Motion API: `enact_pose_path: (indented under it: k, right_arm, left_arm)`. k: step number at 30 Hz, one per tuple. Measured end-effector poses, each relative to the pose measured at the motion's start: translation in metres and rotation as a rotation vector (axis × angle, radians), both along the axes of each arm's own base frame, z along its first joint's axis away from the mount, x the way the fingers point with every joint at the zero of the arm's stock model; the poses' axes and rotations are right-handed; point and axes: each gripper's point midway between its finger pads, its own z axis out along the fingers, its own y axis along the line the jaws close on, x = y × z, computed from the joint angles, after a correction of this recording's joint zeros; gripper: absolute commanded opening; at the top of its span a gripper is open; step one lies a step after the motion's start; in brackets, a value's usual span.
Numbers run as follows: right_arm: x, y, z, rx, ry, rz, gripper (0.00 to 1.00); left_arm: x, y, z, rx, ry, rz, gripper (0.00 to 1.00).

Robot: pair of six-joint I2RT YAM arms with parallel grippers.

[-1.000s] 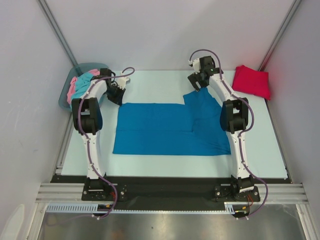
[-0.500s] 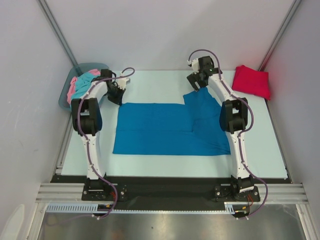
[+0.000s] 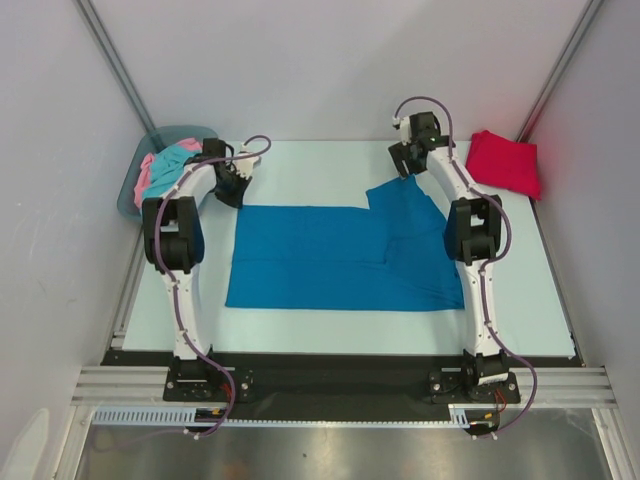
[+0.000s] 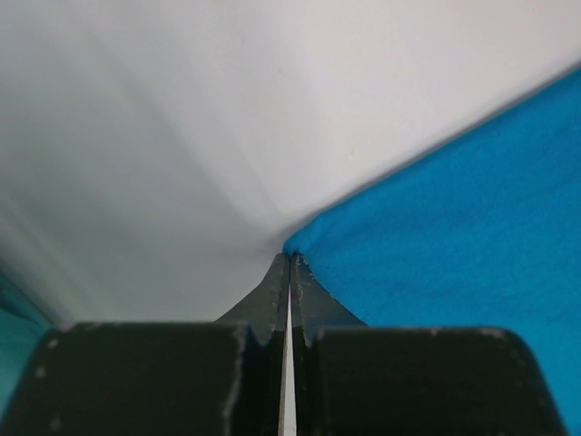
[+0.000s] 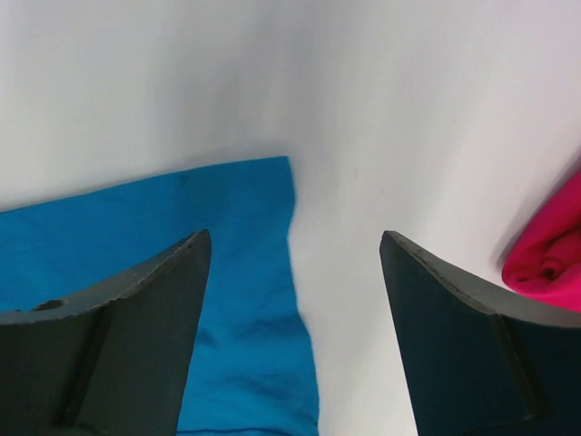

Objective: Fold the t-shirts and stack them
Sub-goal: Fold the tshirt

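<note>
Pinching a blue t-shirt corner near the table's far edge, the left gripper was closed tight; the right gripper gaped empty above the shirt.

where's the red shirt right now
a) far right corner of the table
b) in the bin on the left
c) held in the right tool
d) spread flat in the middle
A: the red shirt lies bunched at the far right corner of the table, apart from the blue shirt, which is spread out in the middle.
</note>
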Motion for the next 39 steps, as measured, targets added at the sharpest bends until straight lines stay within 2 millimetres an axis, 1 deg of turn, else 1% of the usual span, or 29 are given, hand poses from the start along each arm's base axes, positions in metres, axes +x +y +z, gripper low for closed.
enact_pose_path:
  k: [2, 4, 7, 9, 11, 12, 14, 18, 22, 25, 29, 39]
  right_arm:
    - [0.002, -0.011, -0.005, 0.023, 0.006, -0.045, 0.77]
    - [0.005, -0.022, -0.011, 0.049, 0.011, -0.08, 0.78]
    - [0.006, -0.033, -0.022, 0.081, 0.024, -0.117, 0.78]
    - [0.007, -0.039, -0.029, 0.1, 0.036, -0.132, 0.76]
    - [0.006, -0.037, -0.036, 0.126, 0.05, -0.133, 0.74]
    - [0.006, -0.035, -0.038, 0.138, 0.053, -0.133, 0.74]
    - [0.009, -0.03, -0.039, 0.162, 0.051, -0.129, 0.7]
    - [0.013, -0.02, -0.037, 0.205, 0.045, -0.114, 0.72]
    - [0.013, -0.015, -0.04, 0.231, 0.052, -0.105, 0.74]
    - [0.015, -0.014, -0.041, 0.233, 0.049, -0.107, 0.75]
    - [0.017, -0.016, -0.038, 0.232, 0.038, -0.116, 0.74]
    - [0.019, -0.027, -0.037, 0.208, 0.029, -0.146, 0.73]
  left_arm:
    - [-0.002, -0.002, 0.002, 0.003, 0.0, -0.004, 0.0]
    - [-0.002, -0.005, 0.005, 0.006, -0.005, -0.011, 0.0]
    - [-0.004, -0.009, 0.014, 0.017, -0.018, -0.028, 0.0]
    - [-0.007, -0.01, 0.021, 0.031, -0.024, -0.042, 0.0]
    - [-0.008, -0.011, 0.028, 0.046, -0.035, -0.058, 0.0]
    - [-0.009, -0.011, 0.032, 0.053, -0.04, -0.066, 0.0]
    - [-0.01, -0.011, 0.036, 0.066, -0.046, -0.077, 0.0]
    - [-0.015, -0.009, 0.035, 0.086, -0.027, -0.086, 0.0]
    - [-0.018, -0.008, 0.034, 0.099, -0.013, -0.094, 0.0]
    - [-0.02, -0.008, 0.033, 0.105, -0.007, -0.095, 0.0]
    - [-0.02, -0.012, 0.034, 0.107, -0.008, -0.102, 0.0]
    - [-0.016, -0.019, 0.04, 0.107, -0.026, -0.115, 0.0]
